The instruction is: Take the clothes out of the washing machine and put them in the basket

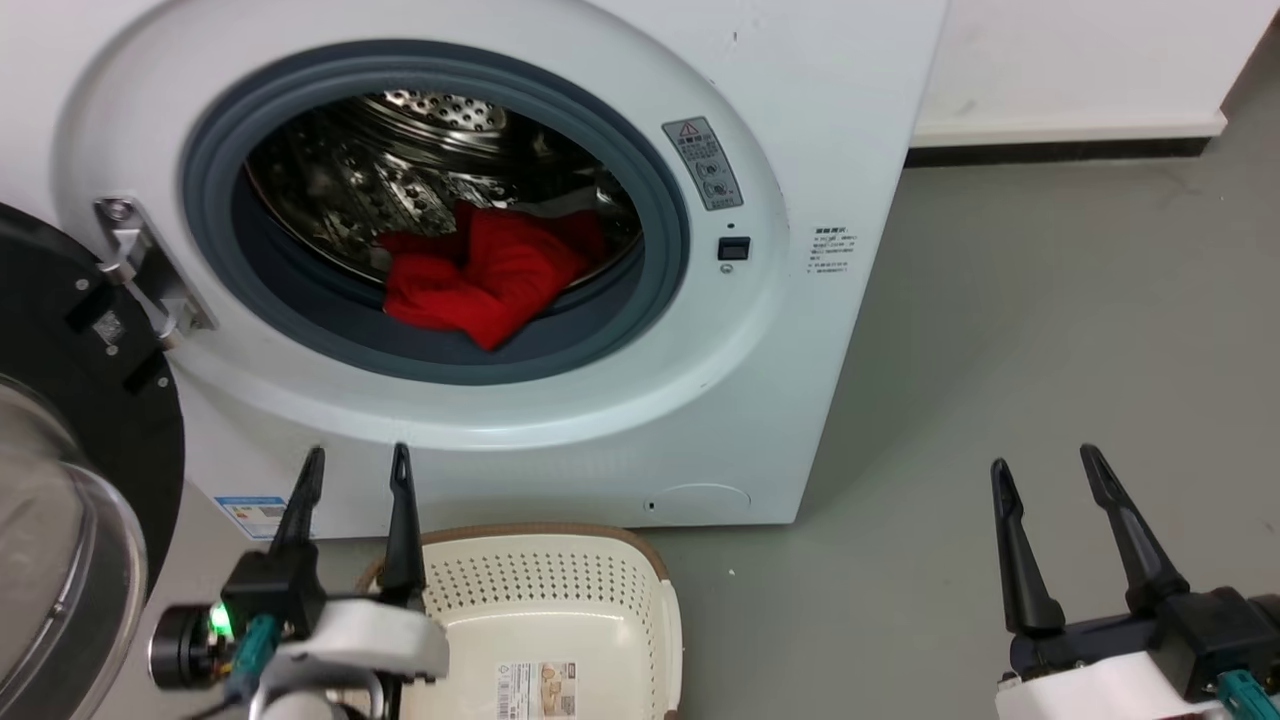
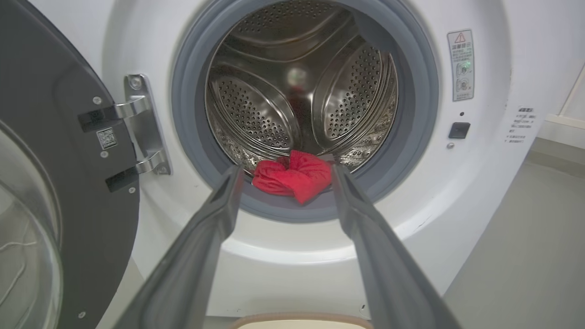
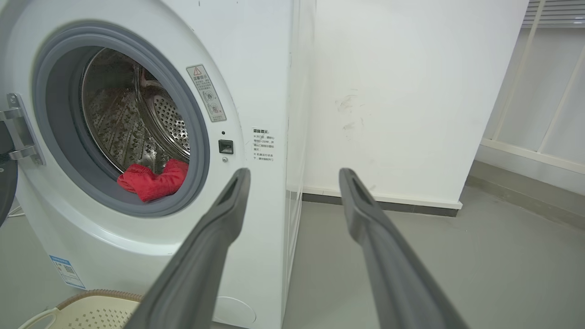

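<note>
Red soft-fabric clothes (image 1: 480, 275) are lying bunched at the front lip of the large white front-loading washing machine (image 1: 620, 430), with one corner drooping onto its grey rubber ring (image 1: 600, 335). The left pincer (image 1: 358, 452), spread and empty, is pointing up at the bundle from below the opening. The right pincer (image 1: 1045, 458), also spread, is sitting well off to the right. Judgement: the left arm is nearer. The cream perforated plastic basket (image 1: 560, 580) is sitting just beside the left pincer, at the machine's foot.

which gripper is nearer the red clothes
Left. The left gripper is open just below the washing machine's opening, above the basket, aimed at the clothes. The right gripper is open off to the side, over the floor.
</note>
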{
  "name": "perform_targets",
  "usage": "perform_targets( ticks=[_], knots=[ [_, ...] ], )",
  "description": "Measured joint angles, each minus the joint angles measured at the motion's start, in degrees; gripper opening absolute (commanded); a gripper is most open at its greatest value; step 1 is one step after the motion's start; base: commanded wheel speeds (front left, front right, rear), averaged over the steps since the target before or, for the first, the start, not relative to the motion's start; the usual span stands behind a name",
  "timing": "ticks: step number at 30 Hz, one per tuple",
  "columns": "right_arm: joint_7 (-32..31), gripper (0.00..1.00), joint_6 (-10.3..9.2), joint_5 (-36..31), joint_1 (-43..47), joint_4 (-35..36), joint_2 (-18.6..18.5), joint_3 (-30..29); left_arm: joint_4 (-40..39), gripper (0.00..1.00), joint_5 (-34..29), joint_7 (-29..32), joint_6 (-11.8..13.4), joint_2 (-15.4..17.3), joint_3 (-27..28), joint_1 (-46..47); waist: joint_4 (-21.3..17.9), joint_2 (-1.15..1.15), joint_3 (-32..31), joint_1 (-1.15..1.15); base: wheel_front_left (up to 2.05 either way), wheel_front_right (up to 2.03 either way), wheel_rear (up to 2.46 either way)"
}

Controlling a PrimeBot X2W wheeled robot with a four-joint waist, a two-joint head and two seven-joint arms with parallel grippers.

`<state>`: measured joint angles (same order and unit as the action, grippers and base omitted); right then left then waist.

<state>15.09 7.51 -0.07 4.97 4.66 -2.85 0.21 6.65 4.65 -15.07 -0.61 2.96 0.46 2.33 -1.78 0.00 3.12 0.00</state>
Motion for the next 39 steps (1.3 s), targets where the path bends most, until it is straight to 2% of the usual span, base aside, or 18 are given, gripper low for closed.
perform_targets(
  ticks=[5, 11, 18, 22, 28, 34, 39],
  knots=[
    [0.0, 1.00, 0.00, -0.1, -2.5, 0.9, 0.0, 0.8, 6.3, 1.00, -1.1, 0.0, -2.3, 2.0, 1.9, 9.6, -1.5, 0.00, 2.9, 0.00, 0.00, 0.00, 0.00],
    [0.0, 1.00, 0.00, 0.1, -5.9, 2.4, 0.0, 1.8, 13.0, 1.00, -1.9, 0.0, -3.3, 5.3, 3.5, 21.7, -3.9, 0.00, 7.8, 0.00, 0.00, 0.00, 0.00],
    [0.0, 1.00, 0.00, 0.7, -10.0, 4.4, 0.0, 2.5, 23.6, 1.00, -3.4, 0.0, -4.7, 10.0, 2.2, 37.5, -6.8, 0.00, 14.6, 0.01, 0.00, 0.00, 0.00],
    [0.0, 1.00, 0.00, 1.6, -11.9, 5.2, 0.0, 2.6, 30.7, 1.00, -4.6, 2.3, -5.3, 11.5, 0.1, 45.1, -8.3, 0.00, 18.5, 0.01, 0.00, 0.00, 0.00],
    [0.0, 1.00, 0.00, 2.9, -14.4, 6.6, 0.0, 3.0, 38.0, 1.00, -5.3, 10.2, -6.0, 14.1, -2.5, 56.5, -10.3, 0.00, 23.9, 0.01, 0.00, 0.00, 0.00],
    [0.0, 1.00, 0.00, 4.4, -16.8, 7.9, -0.1, 3.1, 43.9, 1.00, -3.7, 22.6, -6.7, 17.5, -5.9, 66.5, -12.2, 0.00, 29.0, 0.01, 0.00, 0.00, 0.00],
    [0.0, 1.00, 0.00, 5.2, -18.3, 9.1, -0.1, 3.1, 46.0, 1.00, 1.2, 34.6, -6.8, 19.0, -13.9, 73.3, -13.5, 0.00, 32.8, 0.01, 0.00, 0.00, 0.00]
  ],
)
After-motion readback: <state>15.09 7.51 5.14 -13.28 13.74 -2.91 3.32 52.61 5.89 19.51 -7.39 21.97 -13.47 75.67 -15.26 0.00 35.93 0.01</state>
